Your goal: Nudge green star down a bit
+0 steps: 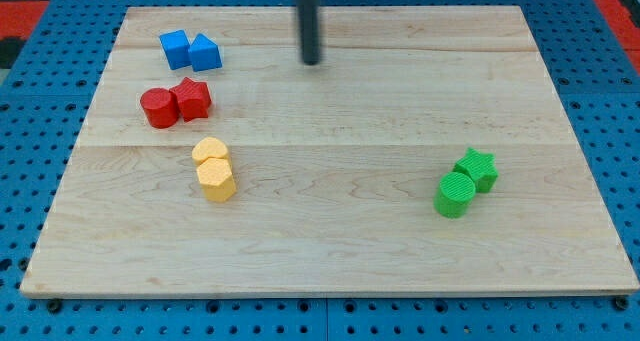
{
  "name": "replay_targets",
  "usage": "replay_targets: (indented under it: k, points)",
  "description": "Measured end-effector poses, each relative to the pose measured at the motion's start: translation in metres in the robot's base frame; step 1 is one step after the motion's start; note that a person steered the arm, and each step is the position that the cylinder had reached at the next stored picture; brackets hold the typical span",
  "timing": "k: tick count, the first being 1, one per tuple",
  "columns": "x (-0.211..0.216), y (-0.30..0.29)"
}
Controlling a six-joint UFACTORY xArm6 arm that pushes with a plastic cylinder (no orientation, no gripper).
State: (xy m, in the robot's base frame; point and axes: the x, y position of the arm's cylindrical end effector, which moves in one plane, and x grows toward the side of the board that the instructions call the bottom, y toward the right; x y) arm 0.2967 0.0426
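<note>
Nearest the view's bottom, on the right half of the board [330,251], sits a green cylinder [455,195]. Touching it, just up and to the right, is the green star [477,169], the block I am meant to nudge; it lies flat, well in from the board's right edge.

Left of centre I see two yellow blocks touching, a hexagon [217,180] below and a rounder one [209,150] above it. Higher up on the left, a red cylinder [157,108] touches a red star [192,98]. Near the top left corner, a blue cube [175,49] touches a blue block [205,52] with a sloped top.

My rod comes down from the view's top at the middle, and my tip [312,62] is on the upper part of the board. It has nothing to grasp with and touches no block. It is well apart from the green star, up and to the left of it.
</note>
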Motion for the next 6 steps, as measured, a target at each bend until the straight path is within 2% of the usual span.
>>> replay_targets:
  k: [1,2,3,6]
  points:
    - [0.001,0.108]
    - [0.054,0.149]
    - [0.116,0.155]
    - [0.173,0.104]
